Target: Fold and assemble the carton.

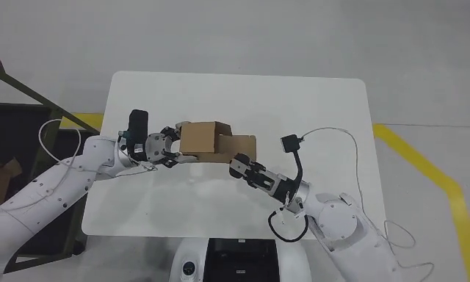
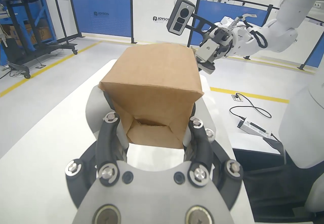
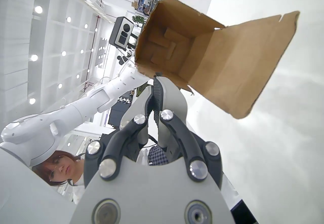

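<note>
The carton [image 1: 200, 137] sits just left of the middle of the top view, held up off the white surface [image 1: 294, 106] between the two tools. It is a brown box already squared up. One end is folded shut and the other is open, with a long flap [image 1: 241, 146] sticking out toward the right of the frame.

The left tool [image 1: 170, 145] comes in from the left edge of the top view and meets the carton's shut end. In the left wrist view the tool [image 2: 152, 118] is spread wide around the carton [image 2: 154, 78]. One of its fingers [image 2: 97, 106] lies against each side wall, so it grips the box across its width. The near end of the carton shows tucked flaps with a small slit between them. The surface [image 2: 50, 133] lies below it.

The right tool [image 1: 239, 164] reaches in from the lower right of the top view and touches the carton's near edge, where the flap begins. In the right wrist view this tool [image 3: 157, 83] is closed to a thin line, and its tips are beside the rim of the open end of the carton [image 3: 177, 52]. The same view looks into the box, where overlapping folded panels close the far end. The flap [image 3: 243, 65] stands out flat from one wall over the surface [image 3: 291, 133]. In the left wrist view the right tool [image 2: 205, 64] touches the carton's far corner.
</note>
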